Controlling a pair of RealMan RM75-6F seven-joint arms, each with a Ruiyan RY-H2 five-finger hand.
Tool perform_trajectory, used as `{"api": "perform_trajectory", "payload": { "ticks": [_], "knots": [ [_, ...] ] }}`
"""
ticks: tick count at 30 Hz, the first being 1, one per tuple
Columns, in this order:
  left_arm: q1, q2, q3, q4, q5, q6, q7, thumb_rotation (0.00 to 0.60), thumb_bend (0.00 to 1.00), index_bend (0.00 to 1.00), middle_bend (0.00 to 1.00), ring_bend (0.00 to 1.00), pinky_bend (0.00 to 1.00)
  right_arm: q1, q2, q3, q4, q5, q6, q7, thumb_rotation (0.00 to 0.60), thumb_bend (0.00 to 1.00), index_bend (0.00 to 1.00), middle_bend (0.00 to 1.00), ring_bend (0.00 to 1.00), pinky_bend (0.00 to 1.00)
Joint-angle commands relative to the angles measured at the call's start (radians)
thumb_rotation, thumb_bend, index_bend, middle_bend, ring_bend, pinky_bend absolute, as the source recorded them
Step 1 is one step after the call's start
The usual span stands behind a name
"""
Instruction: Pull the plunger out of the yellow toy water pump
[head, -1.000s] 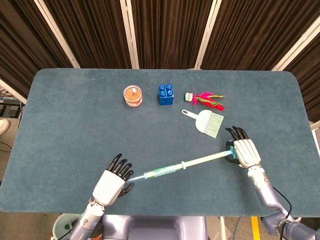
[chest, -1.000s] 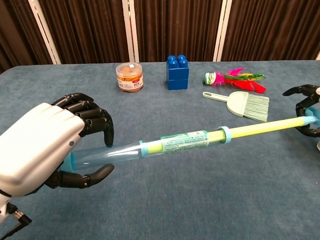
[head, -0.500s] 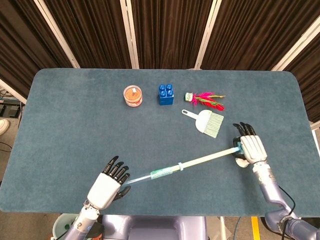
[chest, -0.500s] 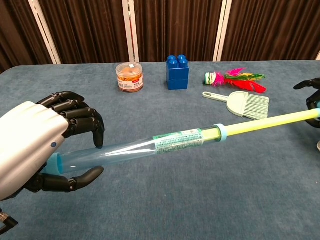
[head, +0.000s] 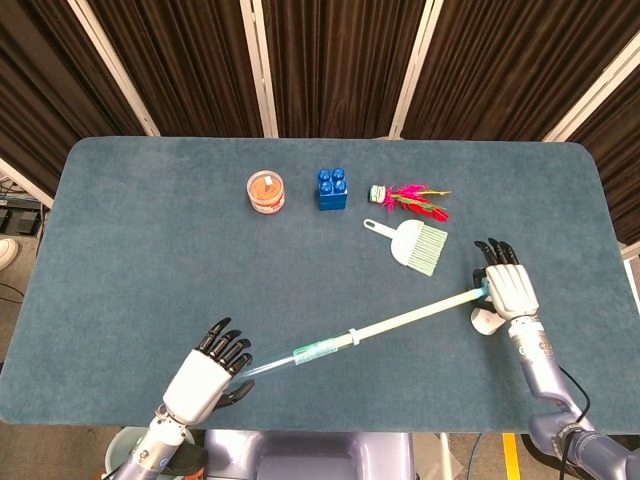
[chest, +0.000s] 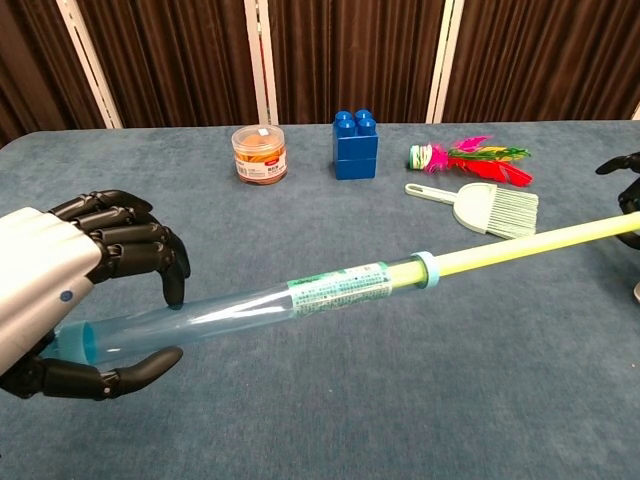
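left robot hand (chest: 60, 300): at 7 o'clock on the bench (head: 140, 250), fingers curled around the clear end of the pump tube (chest: 240, 310), holding it.
pump tube: clear barrel with a printed label, held off the bench, running from 7 toward 3 o'clock.
plunger (chest: 530, 243): yellow rod, sticking far out of the tube's ringed mouth, tip in the right hand.
right robot hand (head: 505, 292): at 3 o'clock, gripping the plunger's far end; mostly cut off in chest view.
jar (head: 266, 191): 11 o'clock.
blue block (head: 332, 188): 12 o'clock, right of the jar.
feather toy (head: 412, 199): 1 o'clock.
hand brush (head: 412, 243): just below the feather toy.
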Motion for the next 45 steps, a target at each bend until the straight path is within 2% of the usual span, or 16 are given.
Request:
{"api": "perform_trajectory", "payload": {
  "ticks": [1,24,36,41,45],
  "knots": [
    [0.005,0.016,0.005,-0.010,0.008,0.007,-0.009,0.600,0.44,0.69,0.36,0.26,0.17,0.002,-0.004,0.003,0.006,0.002,0.000,-0.002,0.600,0.45,0.78,0.14,0.00,0.08],
    [0.051,0.060,0.047,-0.018,0.108,0.053,-0.032,0.600,0.44,0.69,0.37,0.27,0.17,0.006,0.013,0.026,0.016,0.028,0.003,-0.003,0.600,0.45,0.78,0.14,0.00,0.08],
    [0.068,0.060,0.040,-0.011,0.138,0.062,-0.039,0.600,0.44,0.69,0.37,0.27,0.17,0.010,0.014,0.030,0.017,0.033,-0.002,0.001,0.600,0.45,0.78,0.14,0.00,0.08],
    [0.066,0.043,0.019,0.009,0.136,0.053,-0.041,0.600,0.39,0.62,0.35,0.27,0.17,0.009,0.014,0.026,0.014,0.029,0.003,0.003,0.600,0.44,0.77,0.14,0.00,0.08],
    [0.064,0.039,0.010,0.015,0.126,0.041,-0.048,0.600,0.35,0.54,0.34,0.27,0.17,0.008,0.017,0.024,0.013,0.026,0.009,0.001,0.600,0.44,0.66,0.12,0.00,0.08]
  ]
}}
